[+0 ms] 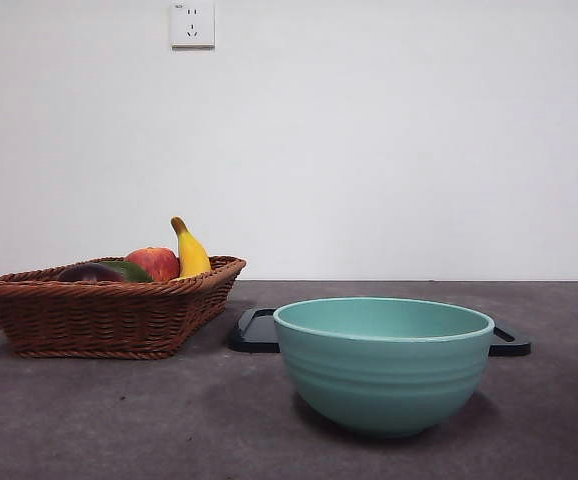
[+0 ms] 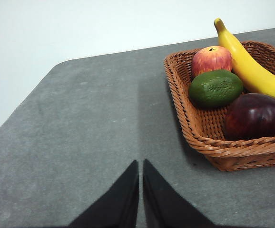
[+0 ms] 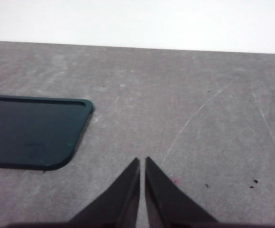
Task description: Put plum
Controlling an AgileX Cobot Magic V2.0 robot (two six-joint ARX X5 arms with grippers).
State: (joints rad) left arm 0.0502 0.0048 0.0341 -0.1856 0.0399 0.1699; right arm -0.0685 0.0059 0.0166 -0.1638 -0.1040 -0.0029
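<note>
The plum (image 2: pixel 254 116), glossy and very dark maroon, lies in the near corner of a brown wicker basket (image 2: pixel 194 128). From the front it shows as a dark hump (image 1: pixel 89 272) just above the basket rim (image 1: pixel 99 310). My left gripper (image 2: pixel 141 164) is shut and hangs over bare table, well apart from the basket. My right gripper (image 3: pixel 142 161) is also shut, over bare table beside a dark tray (image 3: pixel 28 133). Neither gripper shows in the front view.
Beside the plum the basket holds a red-yellow apple (image 2: pixel 211 59), a dark green oval fruit (image 2: pixel 216 88) and a banana (image 2: pixel 249 64). A teal bowl (image 1: pixel 384 360) stands front and centre, with the dark tray (image 1: pixel 254 330) behind it. The table edge runs past the basket.
</note>
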